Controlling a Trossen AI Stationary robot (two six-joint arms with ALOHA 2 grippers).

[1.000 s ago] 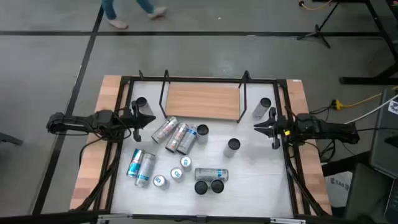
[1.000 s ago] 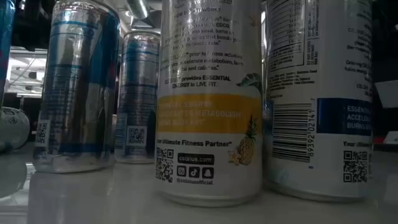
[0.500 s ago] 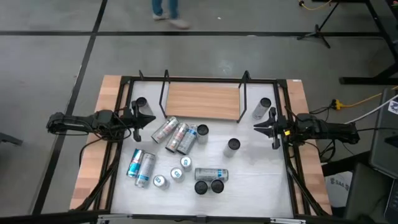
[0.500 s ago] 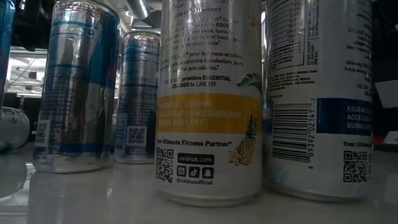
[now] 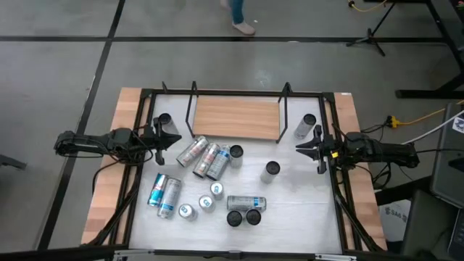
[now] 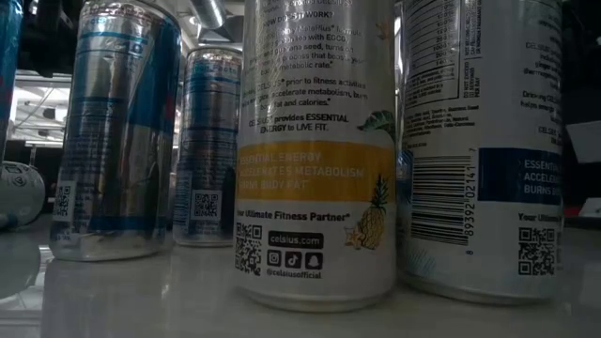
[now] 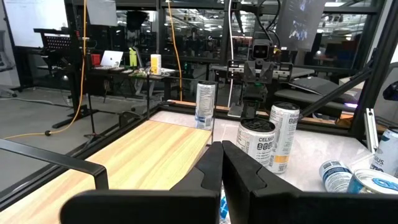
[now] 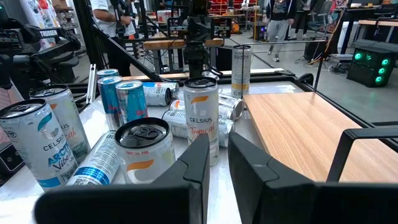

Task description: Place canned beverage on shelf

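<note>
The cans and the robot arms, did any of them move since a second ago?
No. The only change is a person walking past beyond the table, who has moved rightward in the high view. The left gripper and right gripper sit at the table's sides as before, holding nothing. The cans and the shelf, with no can on it, are unchanged.

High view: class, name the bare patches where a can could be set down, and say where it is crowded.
The shelf board lies bare between its end loops. White tabletop is free between the lone upright can and the right gripper. The crowded part is the lying cans left of centre.
</note>
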